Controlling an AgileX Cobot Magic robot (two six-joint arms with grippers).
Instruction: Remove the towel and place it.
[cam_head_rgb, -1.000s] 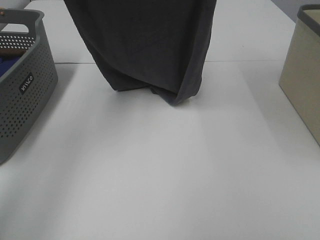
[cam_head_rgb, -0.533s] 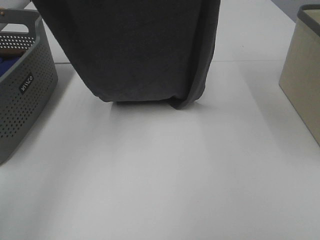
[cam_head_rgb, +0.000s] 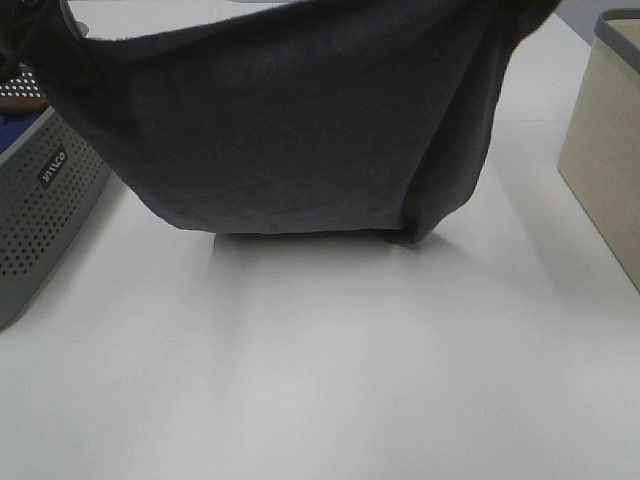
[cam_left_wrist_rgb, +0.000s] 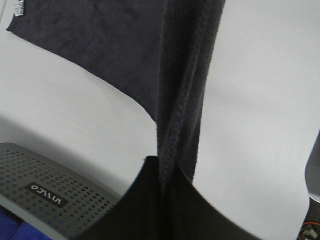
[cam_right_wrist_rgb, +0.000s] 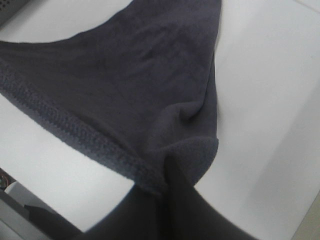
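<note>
Holding the dark charcoal terry towel crosswise, I have left gripper and right gripper pinching its top corners, hem touching the white table.

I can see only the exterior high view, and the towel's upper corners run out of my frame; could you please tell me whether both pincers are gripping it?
Observer: Yes for the left. The left wrist view shows the left pincer shut on the towel, with its stitched hem bunched into a narrow rope.
Operator: Thank you. And the right one?
Observer: The right pincer is shut on a gathered corner, and the hem runs away from it along one edge.
Operator: Can you see a label anywhere?
Observer: A white tag shows at the hanging corner far from the left pincer, seen against the white table.
</note>
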